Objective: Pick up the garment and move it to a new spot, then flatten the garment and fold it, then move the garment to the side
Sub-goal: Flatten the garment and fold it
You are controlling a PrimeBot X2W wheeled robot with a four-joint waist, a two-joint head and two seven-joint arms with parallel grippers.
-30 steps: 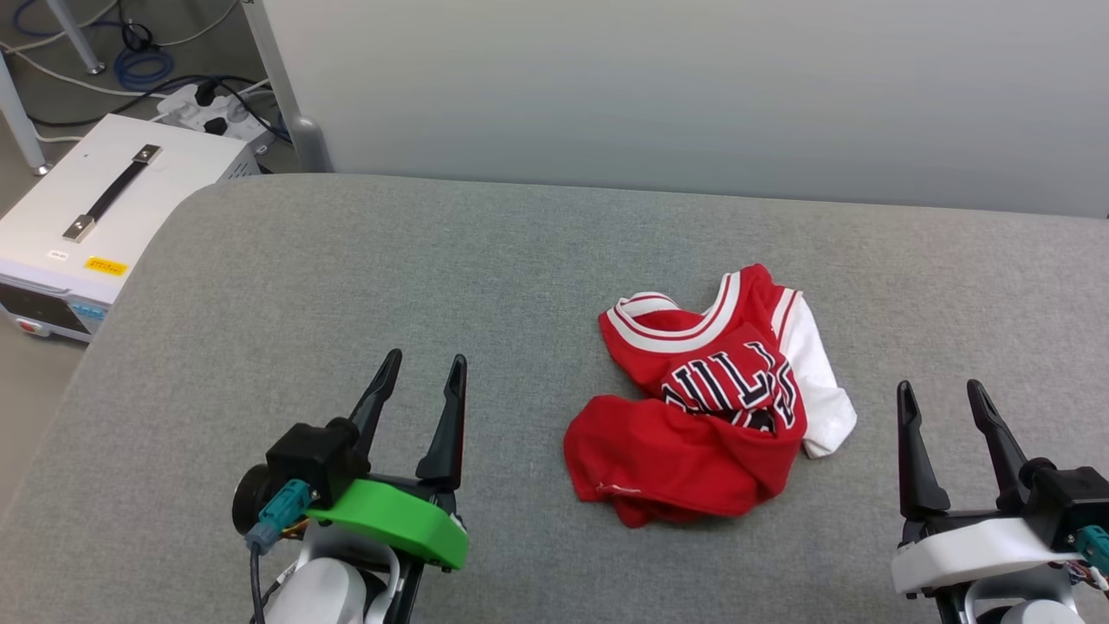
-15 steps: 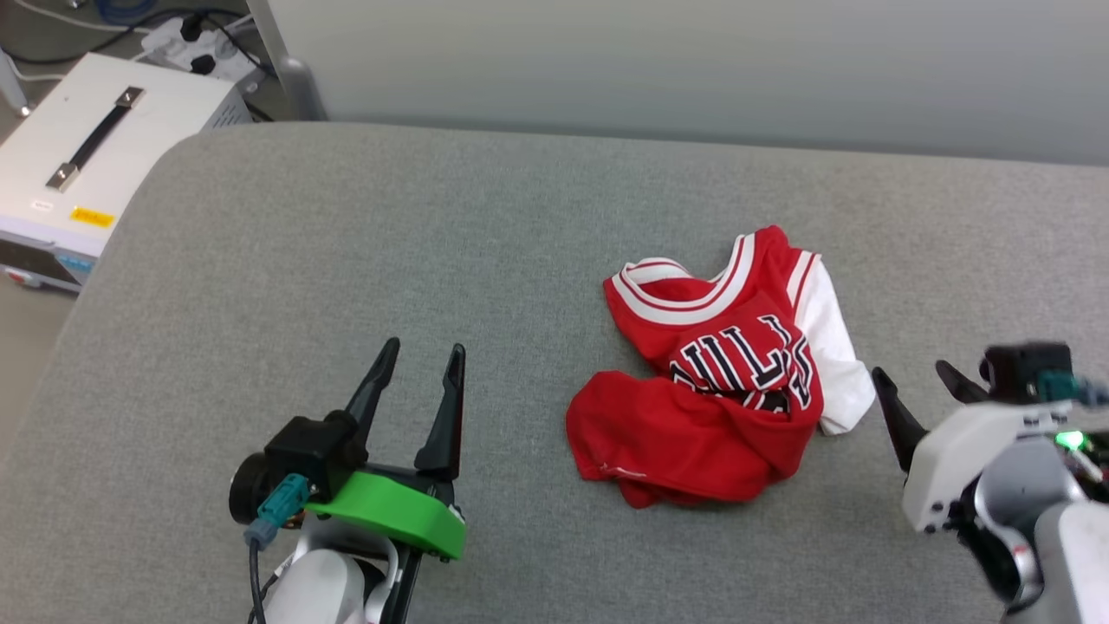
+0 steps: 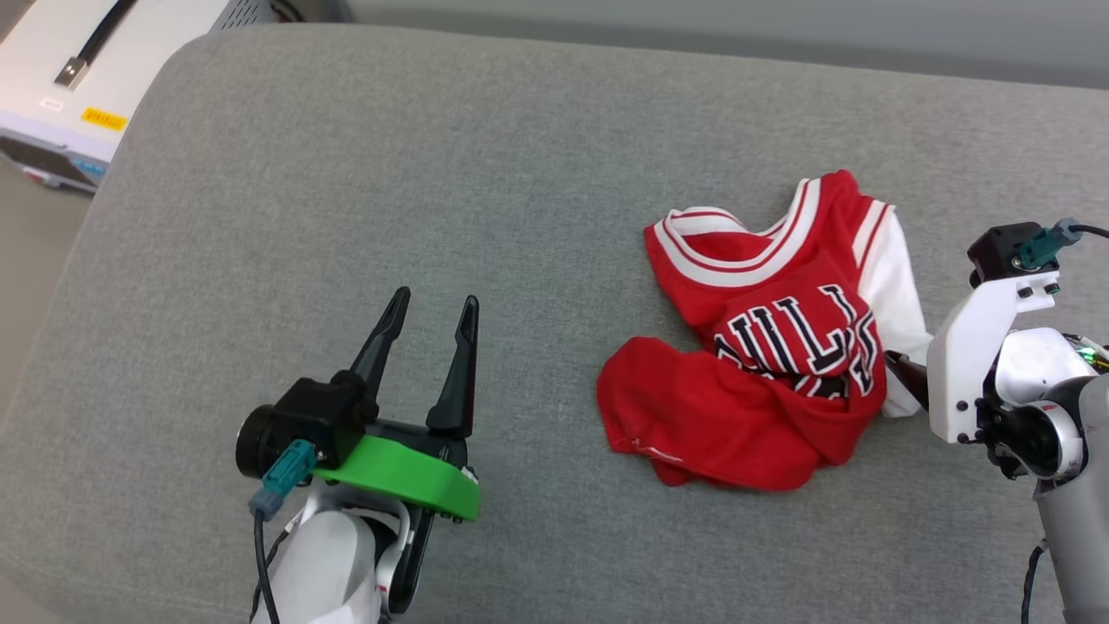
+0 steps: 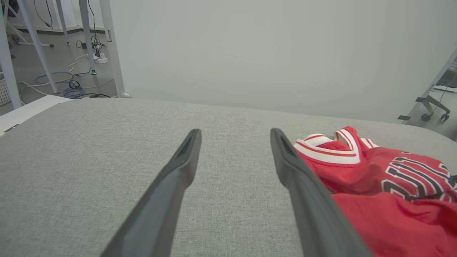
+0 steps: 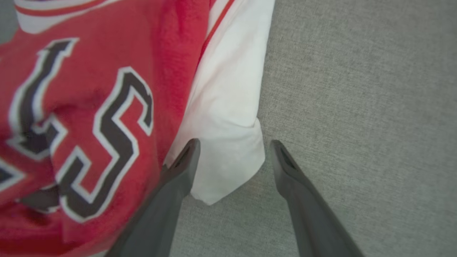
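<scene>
Leftmost, beyond the left tool's (image 3: 435, 299) outer side, a white box (image 3: 52, 78) with a black handle and a yellow label stands off the corner of the grey fabric-covered counter (image 3: 260, 173). That tool hovers low over bare counter with its two dark fingers (image 4: 171, 185) spread wide and nothing between them. The garment (image 3: 762, 347) lies to its inner side, well apart from its tips. It is a crumpled red jersey heap on the counter. Its white-and-red striped collar (image 3: 736, 260) lies at the end far from the tools. Black, white-outlined lettering (image 3: 806, 334) shows across the middle, and a plain red fold bunches at the near end. A short white sleeve (image 5: 228, 107) sticks out on the side facing the right tool (image 5: 234, 142). This tool is tipped down at the garment's edge, jaws spread. In its wrist view the sleeve's end lies between the two tips: one finger sits over the seam where red meets white, the other over bare counter just past the sleeve. Whether either finger touches the cloth cannot be told.
</scene>
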